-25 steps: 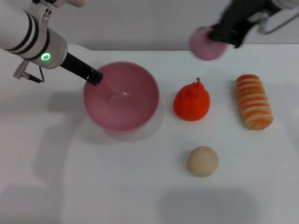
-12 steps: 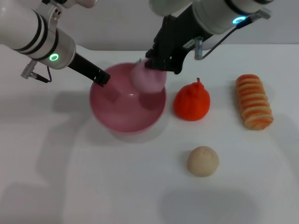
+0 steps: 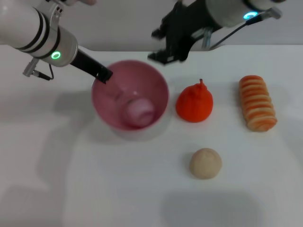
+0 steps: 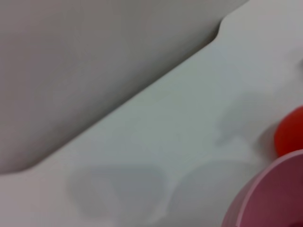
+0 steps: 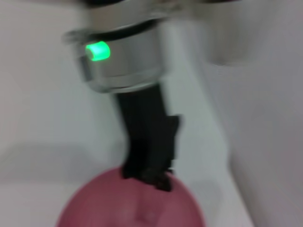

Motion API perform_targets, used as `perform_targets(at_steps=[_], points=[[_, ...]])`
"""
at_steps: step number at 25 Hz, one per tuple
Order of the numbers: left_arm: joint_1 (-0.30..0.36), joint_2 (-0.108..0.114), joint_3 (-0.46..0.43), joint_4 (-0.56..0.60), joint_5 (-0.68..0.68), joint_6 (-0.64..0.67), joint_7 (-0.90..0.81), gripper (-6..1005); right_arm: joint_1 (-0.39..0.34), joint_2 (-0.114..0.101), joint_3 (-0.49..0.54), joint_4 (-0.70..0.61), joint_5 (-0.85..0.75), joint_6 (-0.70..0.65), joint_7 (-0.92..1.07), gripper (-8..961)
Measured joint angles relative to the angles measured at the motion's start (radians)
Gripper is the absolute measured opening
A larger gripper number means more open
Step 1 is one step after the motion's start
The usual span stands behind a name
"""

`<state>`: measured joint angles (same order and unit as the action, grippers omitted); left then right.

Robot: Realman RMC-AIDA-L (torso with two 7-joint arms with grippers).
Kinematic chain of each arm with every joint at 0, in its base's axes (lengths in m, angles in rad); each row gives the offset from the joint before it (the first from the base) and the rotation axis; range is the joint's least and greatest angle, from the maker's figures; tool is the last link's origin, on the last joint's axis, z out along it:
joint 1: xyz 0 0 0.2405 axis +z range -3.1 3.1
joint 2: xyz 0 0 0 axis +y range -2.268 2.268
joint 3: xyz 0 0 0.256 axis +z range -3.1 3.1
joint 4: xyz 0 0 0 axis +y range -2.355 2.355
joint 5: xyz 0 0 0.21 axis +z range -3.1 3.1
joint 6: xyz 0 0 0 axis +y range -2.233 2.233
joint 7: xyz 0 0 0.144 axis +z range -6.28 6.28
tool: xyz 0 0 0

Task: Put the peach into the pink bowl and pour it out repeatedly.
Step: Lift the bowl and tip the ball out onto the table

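1. The peach [image 3: 139, 111] lay inside the pink bowl [image 3: 156, 82], resting on its floor toward the side nearer the robot, free of either pincer.
2. The left pincer [image 3: 102, 75] sat at the bowl's far-left rim, apparently clamped on that edge; the right wrist view showed its dark fingers meeting the rim of the bowl [image 5: 85, 203] the same way.
3. The right pincer [image 3: 163, 51] hung above the worktop [image 3: 94, 179] just beyond the bowl's far-right rim, empty, with its fingers seemingly spread apart.
4. The coming pour likely turned on this: the peach lay below and to the right of the left pincer, which was the nearer one and already on the bowl, so tipping away from that held edge should roll the fruit out.
5. The bowl was round, deep and glossy, like plastic; the peach was smooth, pale pink and near-spherical, so it should roll readily.
6. An orange-red pear [image 3: 194, 104], a beige ball [image 3: 205, 163] and a striped bread roll [image 3: 257, 102] lay to the right.
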<state>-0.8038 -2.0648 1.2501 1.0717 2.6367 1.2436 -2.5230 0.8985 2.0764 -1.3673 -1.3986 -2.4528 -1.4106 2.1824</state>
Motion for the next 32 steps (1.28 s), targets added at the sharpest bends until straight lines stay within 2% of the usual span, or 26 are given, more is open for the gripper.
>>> perform_targets(at_steps=[4, 5, 8, 11, 12, 13, 14, 15, 18, 20, 21, 23, 25, 26, 28, 29, 30, 32], points=[[0.009, 0.0, 0.012, 0.012, -0.008, -0.027, 0.0, 43, -0.131, -0.007, 0.157, -0.03, 0.175, 0.075, -0.057, 480], [0.051, 0.004, 0.092, 0.065, -0.08, -0.128, 0.009, 43, -0.167, -0.007, 0.212, -0.026, 0.26, 0.083, -0.09, 479], [0.07, 0.004, 0.138, 0.094, -0.117, -0.175, 0.027, 43, -0.279, -0.008, 0.36, 0.01, 0.542, 0.089, -0.204, 478], [0.089, 0.003, 0.183, 0.121, -0.15, -0.218, 0.048, 43, -0.399, -0.01, 0.455, 0.04, 0.79, 0.089, -0.318, 476], [0.151, 0.002, 0.319, 0.191, -0.235, -0.364, 0.104, 43, -0.433, -0.009, 0.475, 0.044, 0.841, 0.09, -0.35, 476], [0.171, 0.002, 0.372, 0.196, -0.288, -0.457, 0.141, 43, -0.472, -0.007, 0.497, 0.051, 0.901, 0.09, -0.4, 475], [0.171, 0.002, 0.372, 0.196, -0.288, -0.457, 0.141, 43, -0.498, -0.006, 0.511, 0.059, 0.946, 0.09, -0.432, 475], [0.196, 0.001, 0.454, 0.18, -0.382, -0.611, 0.204, 43, -0.531, -0.006, 0.529, 0.074, 1.006, 0.09, -0.471, 474], [0.222, 0.0, 0.577, 0.144, -0.474, -0.816, 0.287, 43, -0.611, -0.008, 0.578, 0.142, 1.185, 0.086, -0.569, 473], [0.222, 0.0, 0.577, 0.144, -0.474, -0.816, 0.287, 43, -0.647, -0.009, 0.604, 0.186, 1.26, 0.076, -0.626, 472], [0.238, -0.002, 0.697, 0.113, -0.497, -1.027, 0.321, 43, -0.657, -0.009, 0.615, 0.2, 1.276, 0.066, -0.647, 471], [0.246, -0.002, 0.833, 0.056, -0.493, -1.29, 0.326, 43, -0.668, -0.008, 0.63, 0.214, 1.287, 0.049, -0.666, 470], [0.246, -0.002, 0.833, 0.056, -0.493, -1.29, 0.326, 43, -0.672, -0.008, 0.641, 0.218, 1.288, 0.036, -0.668, 469], [0.244, -0.004, 0.922, -0.005, -0.491, -1.495, 0.324, 43, -0.674, -0.008, 0.649, 0.219, 1.289, 0.032, -0.668, 469], [0.241, -0.009, 1.011, -0.074, -0.491, -1.681, 0.316, 43, -0.675, -0.008, 0.663, 0.218, 1.29, 0.025, -0.666, 468], [0.241, -0.009, 1.011, -0.074, -0.491, -1.681, 0.316, 43, -0.676, -0.009, 0.672, 0.213, 1.291, 0.021, -0.664, 467], [0.242, -0.012, 1.072, -0.11, -0.491, -1.806, 0.313, 43, -0.676, -0.009, 0.672, 0.213, 1.291, 0.021, -0.664, 467], [0.25, -0.012, 1.13, -0.131, -0.491, -1.905, 0.312, 43, -0.676, -0.009, 0.675, 0.21, 1.291, 0.021, -0.658, 466]])
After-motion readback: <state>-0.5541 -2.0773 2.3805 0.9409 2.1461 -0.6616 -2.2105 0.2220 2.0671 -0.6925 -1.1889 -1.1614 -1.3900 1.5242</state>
